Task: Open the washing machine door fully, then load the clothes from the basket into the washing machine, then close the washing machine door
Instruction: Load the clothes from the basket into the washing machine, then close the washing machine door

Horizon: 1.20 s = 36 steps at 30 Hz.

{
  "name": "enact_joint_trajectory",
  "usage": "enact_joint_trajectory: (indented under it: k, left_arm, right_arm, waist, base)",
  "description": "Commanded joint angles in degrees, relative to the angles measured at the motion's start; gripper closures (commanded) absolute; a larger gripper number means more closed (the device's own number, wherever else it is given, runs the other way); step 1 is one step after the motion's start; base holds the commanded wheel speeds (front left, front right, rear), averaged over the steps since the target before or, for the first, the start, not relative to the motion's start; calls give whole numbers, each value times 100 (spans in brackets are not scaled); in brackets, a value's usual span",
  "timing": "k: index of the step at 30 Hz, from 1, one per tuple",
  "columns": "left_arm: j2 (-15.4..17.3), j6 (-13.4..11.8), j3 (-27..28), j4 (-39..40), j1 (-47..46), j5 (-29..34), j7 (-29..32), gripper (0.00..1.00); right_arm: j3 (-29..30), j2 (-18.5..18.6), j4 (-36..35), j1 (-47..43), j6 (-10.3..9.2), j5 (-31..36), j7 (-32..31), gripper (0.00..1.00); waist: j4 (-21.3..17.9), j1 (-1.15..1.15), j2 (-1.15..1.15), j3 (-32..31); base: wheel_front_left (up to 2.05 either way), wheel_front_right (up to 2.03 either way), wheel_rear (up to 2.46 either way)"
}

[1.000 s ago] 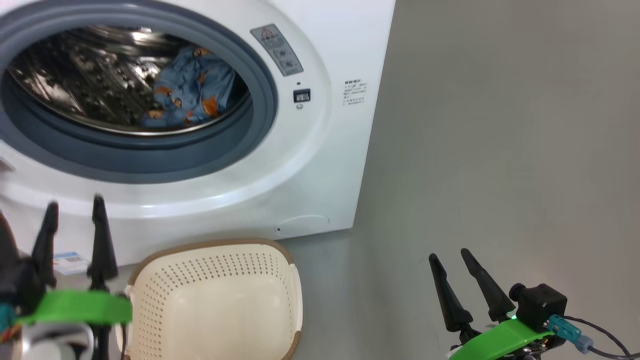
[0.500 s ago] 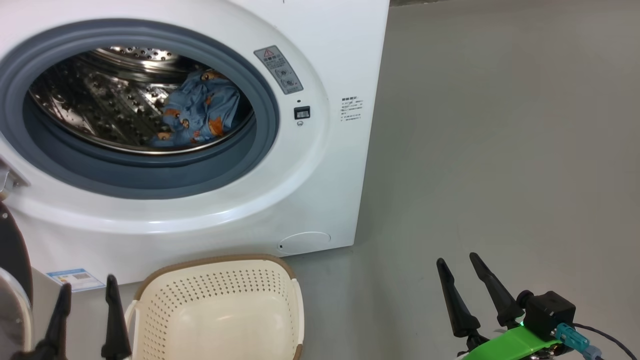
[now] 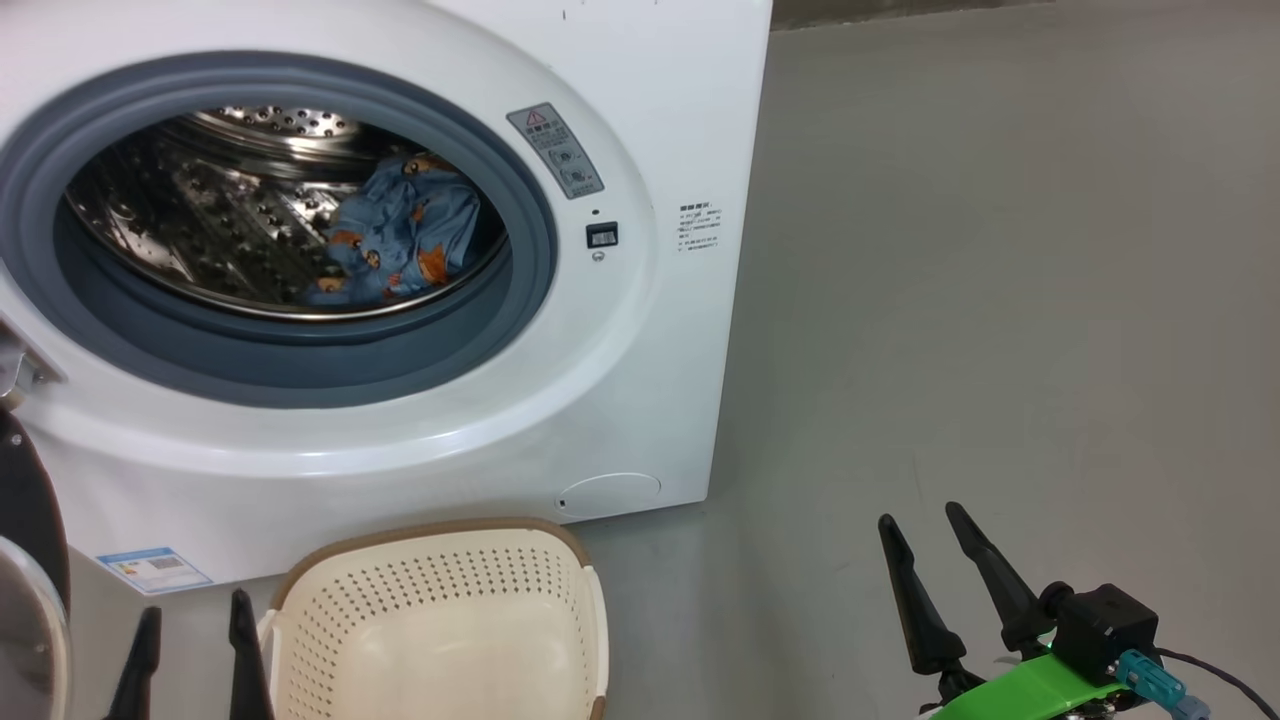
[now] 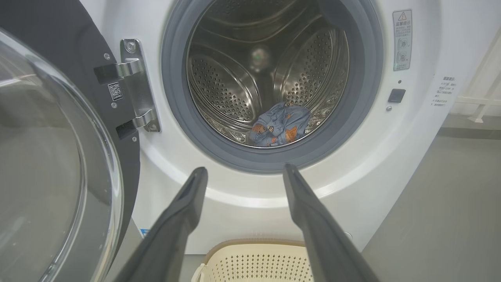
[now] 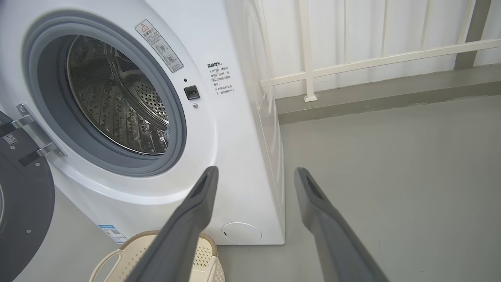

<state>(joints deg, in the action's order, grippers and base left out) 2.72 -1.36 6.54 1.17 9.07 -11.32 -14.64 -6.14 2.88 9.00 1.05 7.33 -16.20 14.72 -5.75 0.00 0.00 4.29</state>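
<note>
Loading looks finished to me. The basket sits empty on the floor right in front of the washing machine, and the clothes, blue with little orange figures, are bunched low in the steel drum, well inside the grey gasket. Nothing seems to hang over the lip.

So the only step left is shutting the washing machine door. It's swung wide open on its hinge, off to the robot's left. The left gripper hovers low beside the basket with its fingers spread and nothing between them. The right gripper is well off to the side over bare floor, fingers also apart and empty.

My guess is the left arm is the obvious pick. It'd need to get round to the outer face of the door and sweep it across until it meets the small dark catch on the far side of the opening.

Writing-wise:
- a grey warning sticker with a red triangle
- a block of tiny print, too small to read
- a blue-white label near the bottom corner
- a QR sticker by the hinge

No brand name I can make out.
</note>
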Motion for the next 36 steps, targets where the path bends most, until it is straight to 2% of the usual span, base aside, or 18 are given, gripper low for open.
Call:
enact_joint_trajectory:
  k: [1,9,17,36]
  left_arm:
    - [20,-9,146,152,-43,-55,-36,0]
    - [17,-54,133,128,-76,-53,-36,0]
    - [17,57,173,-22,-123,-27,-36,0]
    - [16,39,52,-34,-60,-72,-36,0]
  right_arm:
    - [-95,-1,-144,-4,16,77,28,0]
    - [-90,-1,-119,-2,16,67,28,0]
    - [-77,-1,-74,-41,16,70,28,0]
    - [-128,-1,-10,-106,16,96,28,0]
  waist:
    - [6,0,0,-8]
    - [32,0,0,3]
    - [74,0,0,-113]
    - [91,0,0,-217]
  base:
    - [0,0,0]
    - [0,0,0]
    - [0,0,0]
    - [0,0,0]
